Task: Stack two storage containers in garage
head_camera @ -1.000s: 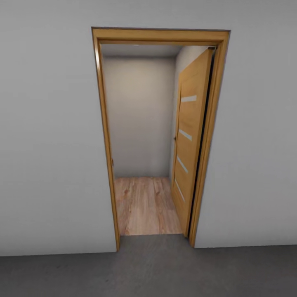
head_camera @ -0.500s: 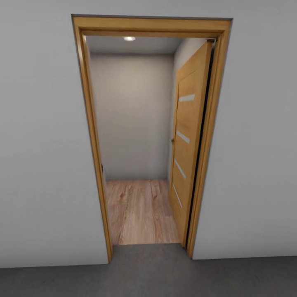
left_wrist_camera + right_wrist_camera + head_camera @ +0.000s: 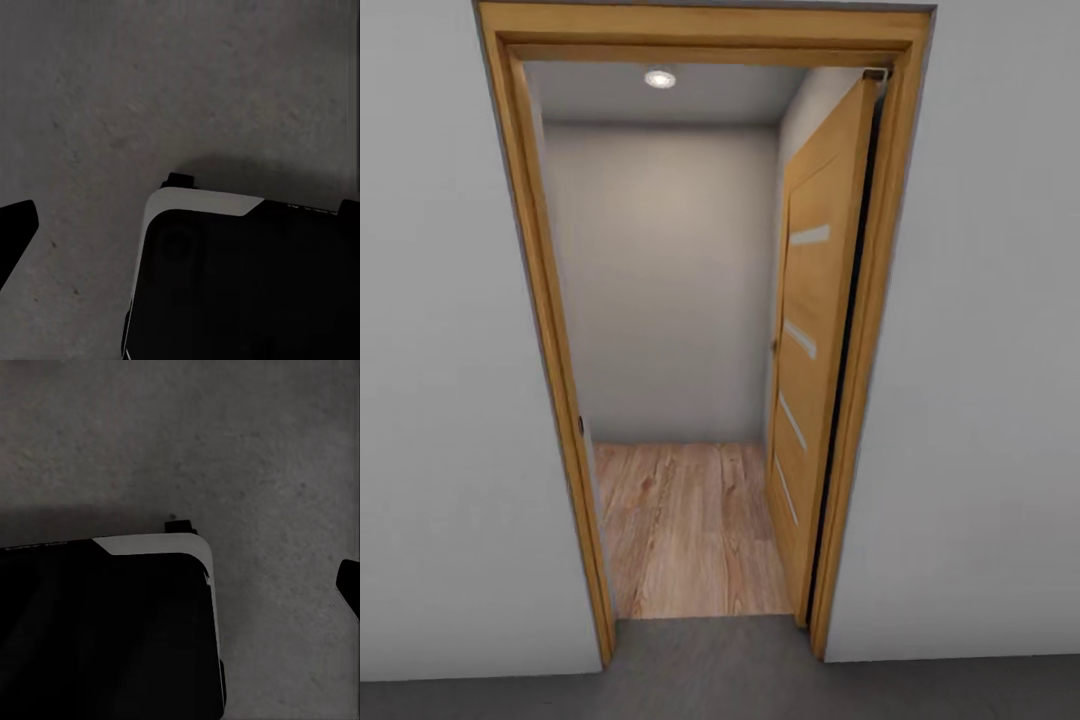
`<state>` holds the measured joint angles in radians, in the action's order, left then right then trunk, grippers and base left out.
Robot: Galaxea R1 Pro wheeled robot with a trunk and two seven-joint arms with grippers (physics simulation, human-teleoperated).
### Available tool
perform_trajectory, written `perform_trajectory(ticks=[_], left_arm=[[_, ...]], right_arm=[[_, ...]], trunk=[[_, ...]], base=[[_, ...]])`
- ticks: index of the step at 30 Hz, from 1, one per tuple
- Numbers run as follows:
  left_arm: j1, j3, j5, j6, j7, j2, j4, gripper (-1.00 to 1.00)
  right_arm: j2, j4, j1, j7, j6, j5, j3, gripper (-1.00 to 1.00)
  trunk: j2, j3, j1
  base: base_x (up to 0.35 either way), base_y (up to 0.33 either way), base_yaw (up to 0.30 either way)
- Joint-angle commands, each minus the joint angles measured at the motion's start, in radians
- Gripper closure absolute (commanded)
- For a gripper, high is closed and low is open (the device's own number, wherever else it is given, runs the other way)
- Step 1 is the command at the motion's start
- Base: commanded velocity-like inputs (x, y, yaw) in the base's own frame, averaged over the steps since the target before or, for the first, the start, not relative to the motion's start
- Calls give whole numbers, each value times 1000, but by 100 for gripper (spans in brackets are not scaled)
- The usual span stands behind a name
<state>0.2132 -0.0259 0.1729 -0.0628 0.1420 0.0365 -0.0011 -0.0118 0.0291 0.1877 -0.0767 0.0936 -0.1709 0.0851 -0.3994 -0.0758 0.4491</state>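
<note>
Presently, an open doorway is recorded in the head view: an orange-wood door frame (image 3: pixel 550 330) set in a plain white-grey wall (image 3: pixel 440 400), with the orange-wood door (image 3: pixel 810 360) swung inward against the right side, its narrow glass slits visible. Compared with the views of a second and half a second ago, the frame is seen larger and pushed toward the picture's edges, and a ceiling light (image 3: pixel 659 78) has come into sight; this is taken as an advance of the camera toward the opening, not a shift of the door. Beyond the threshold a light wood plank floor (image 3: pixel 690 530) is logged, ending at a bare back wall (image 3: pixel 660 280). On the near side the mottled dark grey concrete floor (image 3: pixel 710 670) is noted, and the same concrete is seen under both wrist cameras, beside dark parts of the robot's own body (image 3: pixel 240 285). No storage containers are seen in any view; their place cannot be told from these pictures. The state of the left claw and of the right claw cannot be told. The step is judged to be travel out of the garage toward the living room, with fetching of a container not yet under way.
</note>
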Motion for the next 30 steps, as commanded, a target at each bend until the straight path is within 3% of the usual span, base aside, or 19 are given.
perform_trajectory(ticks=[1, 19, 30], left_arm=[[1, -3, 8, -4, 2, 0, 1, -100], [0, -3, 8, -3, 2, 0, 1, -100], [0, -3, 8, 5, 2, -1, 1, -100]], right_arm=[[0, 3, 1, -1, 7, -10, 9, -100], [0, 3, 1, -1, 8, -10, 9, -100], [0, 3, 1, -1, 6, -9, 10, -100]], trunk=[[-1, 0, 1], [-1, 0, 1], [-1, 0, 1]], base=[[315, -91, 150], [318, -26, 252], [323, 0, 17]])
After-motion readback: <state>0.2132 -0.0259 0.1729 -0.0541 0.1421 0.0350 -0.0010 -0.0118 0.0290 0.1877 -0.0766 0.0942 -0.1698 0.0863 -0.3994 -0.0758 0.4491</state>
